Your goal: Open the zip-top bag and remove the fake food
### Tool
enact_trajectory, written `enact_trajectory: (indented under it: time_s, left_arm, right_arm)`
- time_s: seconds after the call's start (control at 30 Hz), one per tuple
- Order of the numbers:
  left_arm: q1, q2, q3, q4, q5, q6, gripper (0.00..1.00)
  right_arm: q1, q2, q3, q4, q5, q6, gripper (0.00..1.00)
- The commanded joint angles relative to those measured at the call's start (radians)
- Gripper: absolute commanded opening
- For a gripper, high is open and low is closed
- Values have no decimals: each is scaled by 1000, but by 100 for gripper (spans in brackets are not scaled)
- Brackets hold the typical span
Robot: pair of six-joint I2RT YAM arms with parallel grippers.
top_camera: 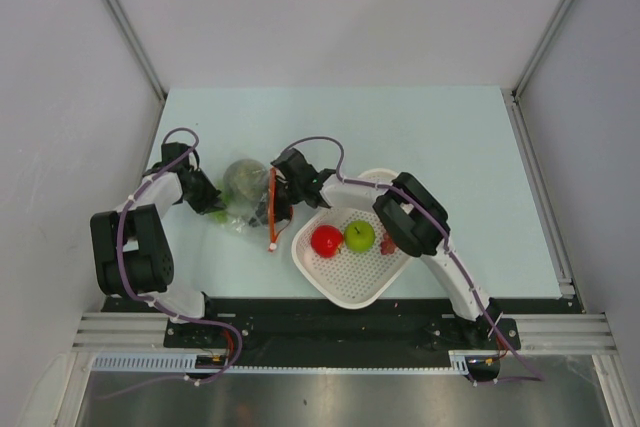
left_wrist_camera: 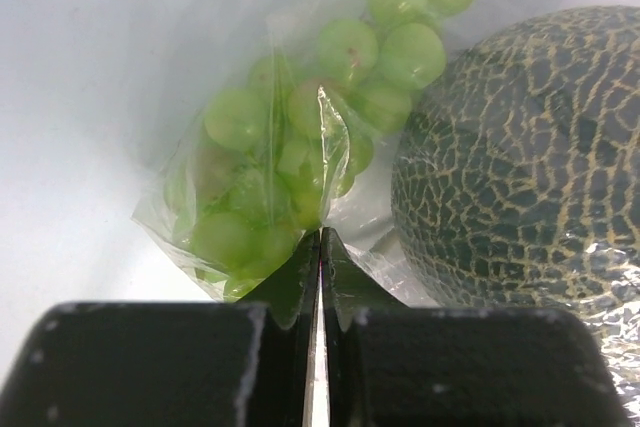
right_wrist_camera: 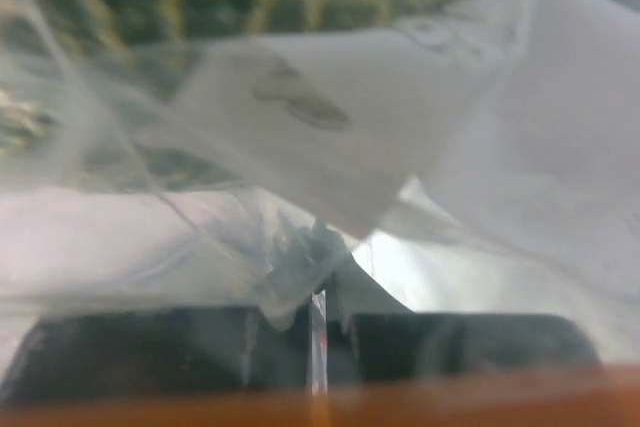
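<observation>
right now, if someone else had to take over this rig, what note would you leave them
Left gripper: fingers shut, pinching a fold of the zip-top bag by the green grapes.
Right gripper: fingers shut, apparently on bag film near the orange zip strip.
The bag lies left of the white basket, with the melon and grapes inside it.
Done: red fruit, green apple and a dark-red piece sit in the basket.
Left: get the melon and grapes out. I cannot tell whether the zip is open.
</observation>
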Motion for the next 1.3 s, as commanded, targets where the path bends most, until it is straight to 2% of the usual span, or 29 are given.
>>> enact_trajectory:
  time_s: [0.0,0.13,0.33,0.6,0.97,1.17,1.27]
  left_arm:
    - [7,18,7,-7,-44,10,5]
    - [21,35,22,-7,-59,15,5]
    - [39,61,17,7,-64,18,4]
    - [39,54,14,16,-67,16,4]
    - [39,58,16,25,-56,7,4]
    - [39,34,24,19,-55,7,4]
    - [39,22,27,13,-59,12,4]
  right_arm:
    - [-6,-106,76,-154,18,-70,0]
    - [-13,-189,116,-312,60,-177,0]
    - [-49,-265,164,-435,46,-228,0]
    - [-95,-341,213,-504,0,-272,0]
    - [-124,-397,423,-714,-22,-341,0]
    - [-168,-541,365,-864,3,-405,0]
    - [-216,-616,278,-929,15,-433,0]
